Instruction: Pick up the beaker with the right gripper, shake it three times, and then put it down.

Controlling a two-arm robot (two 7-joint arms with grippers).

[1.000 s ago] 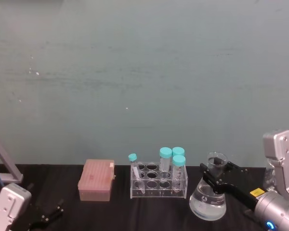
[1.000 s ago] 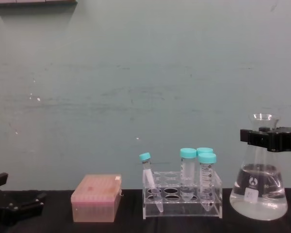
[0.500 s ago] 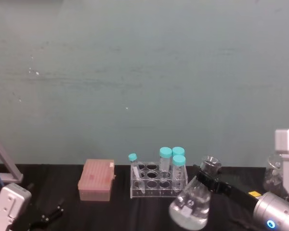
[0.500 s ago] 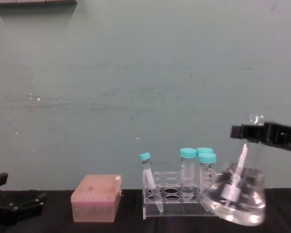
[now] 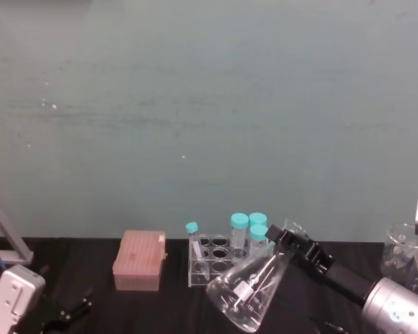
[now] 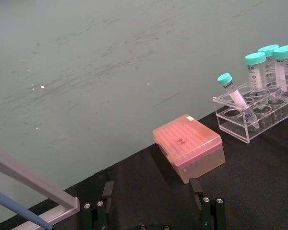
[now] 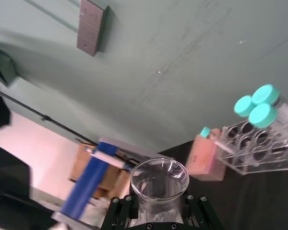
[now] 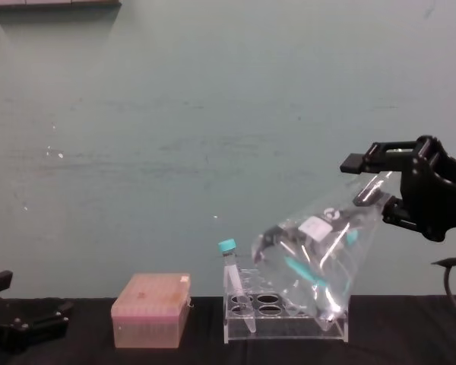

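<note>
**Beaker lifts off the desk and tips far over to the left**

The beaker [image 8: 317, 255] no longer stands upright on the desk [image 5: 174, 306]. Over the last second it leaves the surface and leans ever further, so that it now hangs in the air steeply tilted, wide base swung left and rim up to the right. In the chest view its base now lies across the tube rack [image 8: 247, 321] and covers the three upright capped tubes [image 5: 240, 225], which stood clear of it before. The right tool [image 8: 372, 186], clamped on the neck, sits higher and farther left than a second ago, rolled from level to slanted. The liquid is no longer a level pool.
</note>
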